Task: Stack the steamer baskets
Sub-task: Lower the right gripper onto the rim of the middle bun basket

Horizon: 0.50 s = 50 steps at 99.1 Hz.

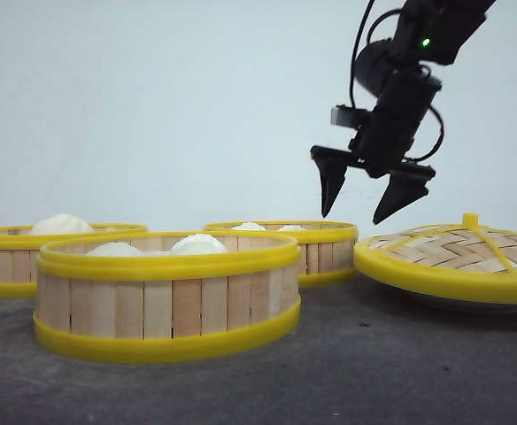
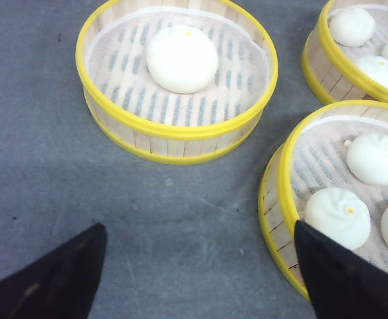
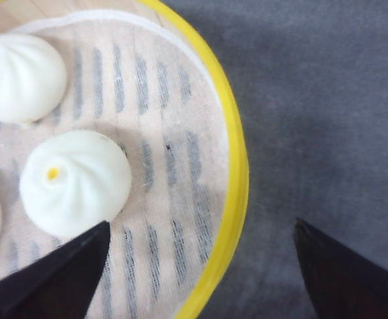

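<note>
Stacking not begun: three bun-filled steamer baskets [image 1: 167,297] sit apart on the counter [image 1: 347,372], apparently unstacked, both grippers' fingers [image 1: 332,181] spread wide, holding nothing.

R arm raised, tool [image 1: 371,199] pointing down, jaws apart, empty; L tool [image 2: 200,279] spread wide, empty

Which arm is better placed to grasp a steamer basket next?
Probably the right. Its gripper hangs open above the back basket, one jaw on each side of the rim in the right wrist view. The left gripper is open mostly over bare table.
</note>
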Available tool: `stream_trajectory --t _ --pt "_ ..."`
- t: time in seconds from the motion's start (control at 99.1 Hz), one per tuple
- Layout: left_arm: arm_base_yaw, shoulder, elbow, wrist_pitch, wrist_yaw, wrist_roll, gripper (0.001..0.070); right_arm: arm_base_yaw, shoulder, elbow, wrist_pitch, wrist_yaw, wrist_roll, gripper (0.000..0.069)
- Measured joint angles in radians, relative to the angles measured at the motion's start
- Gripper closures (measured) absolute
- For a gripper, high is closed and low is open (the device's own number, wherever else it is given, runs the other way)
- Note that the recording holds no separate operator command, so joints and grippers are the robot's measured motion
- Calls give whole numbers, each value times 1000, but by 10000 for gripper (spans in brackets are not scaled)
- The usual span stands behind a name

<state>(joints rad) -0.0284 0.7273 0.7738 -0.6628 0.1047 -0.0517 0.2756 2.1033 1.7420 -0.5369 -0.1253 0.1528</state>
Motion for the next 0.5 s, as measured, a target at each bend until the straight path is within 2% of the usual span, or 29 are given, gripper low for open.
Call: stream_trajectory --t 0.202,0.373,0.505 --pt "0 0 0 0 0 0 159 6 37 0 3 18 0 267" --pt "0 0 0 0 0 0 159 5 57 0 20 17 0 510" --pt "0 0 0 0 0 1 159 5 58 3 53 25 18 620"
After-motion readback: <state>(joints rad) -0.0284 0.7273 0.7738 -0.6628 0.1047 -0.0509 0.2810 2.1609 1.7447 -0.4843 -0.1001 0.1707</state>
